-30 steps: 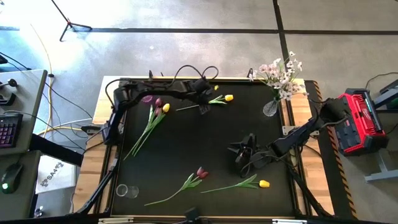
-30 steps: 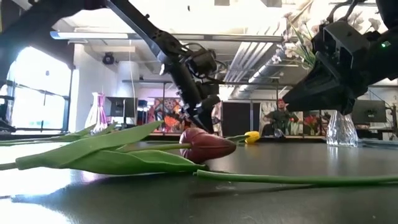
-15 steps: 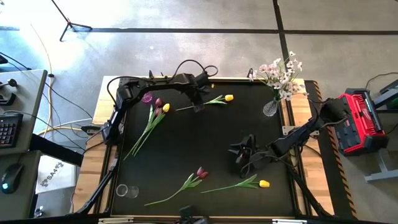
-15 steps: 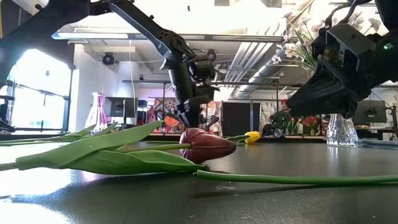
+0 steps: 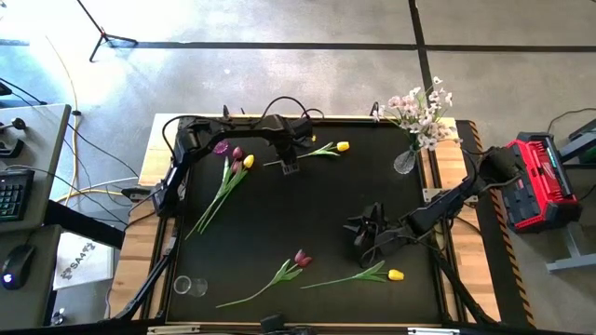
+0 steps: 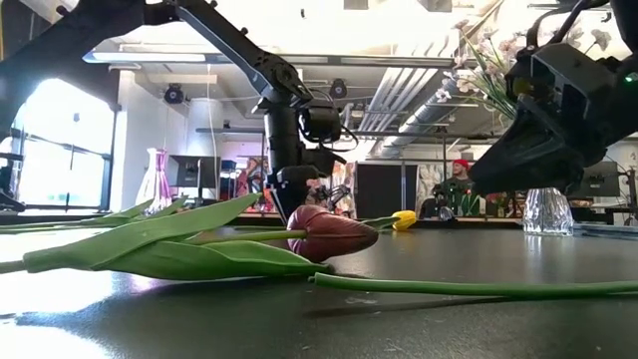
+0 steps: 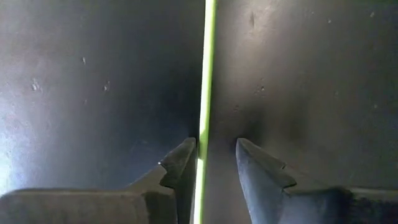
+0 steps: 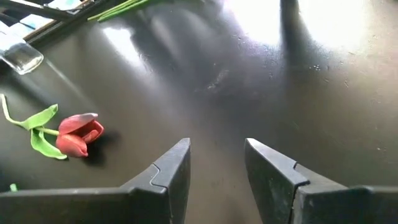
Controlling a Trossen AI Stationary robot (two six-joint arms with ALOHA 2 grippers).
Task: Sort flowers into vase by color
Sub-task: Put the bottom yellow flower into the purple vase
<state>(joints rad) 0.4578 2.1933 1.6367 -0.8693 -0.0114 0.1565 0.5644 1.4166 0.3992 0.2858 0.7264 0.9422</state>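
Beside the yellow tulip (image 5: 342, 146), left gripper (image 7: 211, 155) straddles its stem (image 7: 206, 74), released; pickup in hand, clenching due next.

Partly legible text on the white sign.

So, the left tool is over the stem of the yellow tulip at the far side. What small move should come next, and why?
Probably close the left tool on the green stem. The left wrist view shows the stem running between its two open fingers, so it seems lined up. The right tool hangs open over bare table.
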